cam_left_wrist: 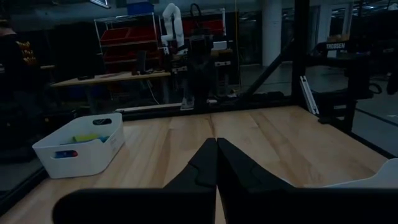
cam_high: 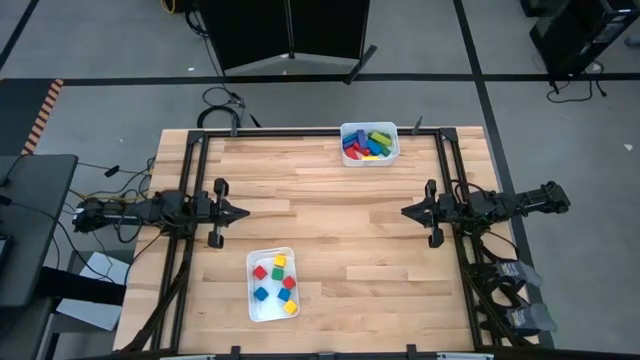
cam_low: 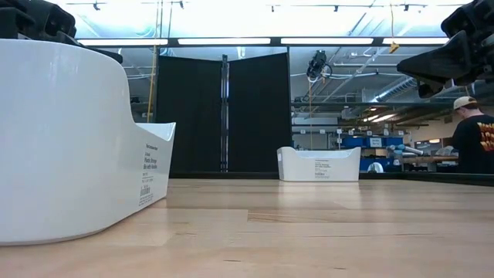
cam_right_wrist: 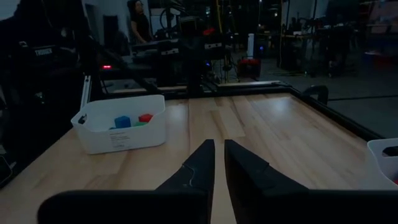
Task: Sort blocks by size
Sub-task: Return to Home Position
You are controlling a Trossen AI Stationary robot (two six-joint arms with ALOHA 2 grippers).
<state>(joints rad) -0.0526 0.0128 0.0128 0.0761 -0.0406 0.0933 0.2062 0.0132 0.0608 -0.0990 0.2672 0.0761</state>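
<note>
Blocks [cam_high: 368, 143] all lie in trays: bars in the far tray [cam_high: 395, 157] at the desk's [cam_high: 330, 215] far edge, cubes [cam_high: 275, 280] in the front tray [cam_high: 262, 312]. Left pincer [cam_high: 243, 211], closed and empty, hangs by the left edge, nearer the cubes; right pincer [cam_high: 405, 211], seemingly all but closed, hangs by the right edge.

a pale wooden table [cam_high: 330, 230] is seen from above, framed by black rails [cam_high: 280, 131]. one white tray [cam_high: 370, 164] is set at the table's edge nearest a black folding screen [cam_high: 290, 30], right of the middle. a second white tray [cam_high: 262, 312] is placed by the opposite edge, left of the middle, well apart from the first. black cables [cam_high: 222, 100] are looped on the grey floor between screen and table. in the low view a person [cam_low: 472, 135] in a light cap and dark shirt is shown at the far right.
</note>
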